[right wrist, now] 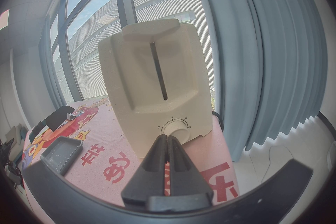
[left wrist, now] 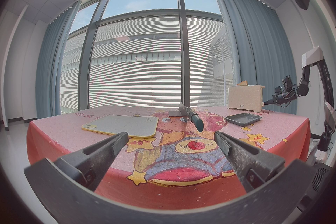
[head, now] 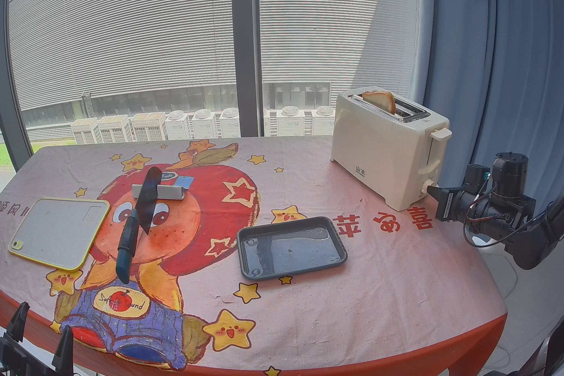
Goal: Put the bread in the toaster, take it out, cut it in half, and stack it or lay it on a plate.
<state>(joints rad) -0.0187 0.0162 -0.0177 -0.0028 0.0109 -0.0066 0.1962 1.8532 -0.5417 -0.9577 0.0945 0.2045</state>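
Observation:
A cream toaster point(head: 388, 151) stands at the table's back right, with a bread slice point(head: 380, 99) poking up from its slot and its lever point(head: 440, 134) raised. My right gripper point(head: 432, 191) is shut, its tip just at the toaster's dial point(right wrist: 176, 130) on the lever end point(right wrist: 157, 84). A dark tray point(head: 292, 247) lies mid-table. The knife point(head: 136, 221) leans on a small rest point(head: 157, 192), beside a pale cutting board point(head: 59, 231). My left gripper point(left wrist: 171, 139) hangs open off the table's near left edge point(head: 38, 330), holding nothing.
Blue curtains point(head: 493, 42) hang close behind and right of the toaster. A window point(head: 176, 30) backs the table. The toaster's cord point(right wrist: 218, 118) trails off the right edge. Bare tablecloth lies between the tray and the front edge point(head: 364, 312).

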